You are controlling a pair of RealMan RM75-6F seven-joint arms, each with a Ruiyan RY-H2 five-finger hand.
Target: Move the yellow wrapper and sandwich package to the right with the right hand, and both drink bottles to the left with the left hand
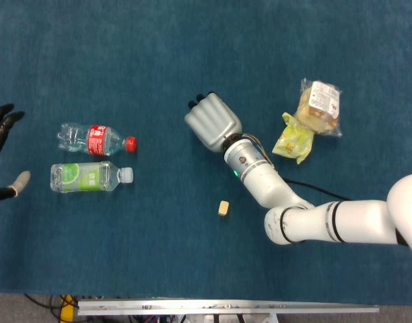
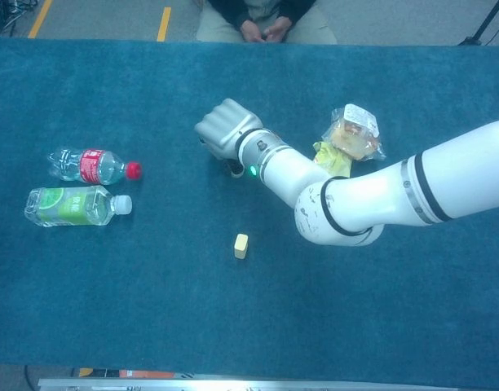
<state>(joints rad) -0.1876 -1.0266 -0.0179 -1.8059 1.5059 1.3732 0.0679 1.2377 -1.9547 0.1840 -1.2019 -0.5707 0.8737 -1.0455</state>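
Well right of right hand (image 1: pixel 211 122): yellow wrapper (image 1: pixel 293 138)

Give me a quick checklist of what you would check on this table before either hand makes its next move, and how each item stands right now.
1. Right hand free of any load: ok; its fingers are curled in and nothing shows in them.
2. Left hand free: ok; fingers apart at the table's left edge, holding nothing.
3. Red-label bottle and green-label bottle on the left: ok; lying side by side, untouched.
4. Sandwich package and yellow wrapper on the right: ok; they overlap or touch.
5. Small tan block out of the way: cannot tell; it lies just below the right arm.
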